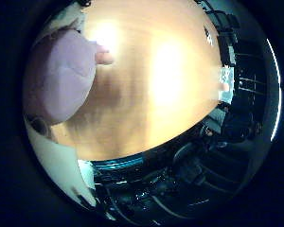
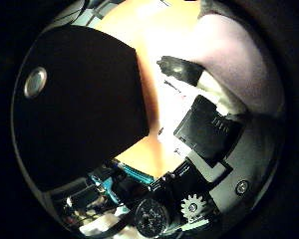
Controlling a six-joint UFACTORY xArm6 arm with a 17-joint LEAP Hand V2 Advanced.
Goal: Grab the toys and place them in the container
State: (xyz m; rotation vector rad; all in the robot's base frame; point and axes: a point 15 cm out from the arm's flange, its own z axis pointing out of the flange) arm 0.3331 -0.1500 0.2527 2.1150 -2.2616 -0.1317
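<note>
No legible text — faint marks perhaps, unreadable.

A smooth, orange-brown wooden worktop (image 1: 146, 94) with faint grain carries the things and shows two bright patches of reflected light. A soft, pale lilac plush toy (image 1: 59, 75) with a small pinkish nub sits at one side of it, close to the palm. The worktop's far edge meets dark equipment.

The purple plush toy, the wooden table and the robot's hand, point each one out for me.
purple plush toy (image 1: 61, 75): little finger side palm view, on its rounded body.
wooden table (image 1: 156, 90): little finger side palm view, on bare tabletop.
hand (image 2: 209, 129): thumb side palm view, on a black finger part.
</note>
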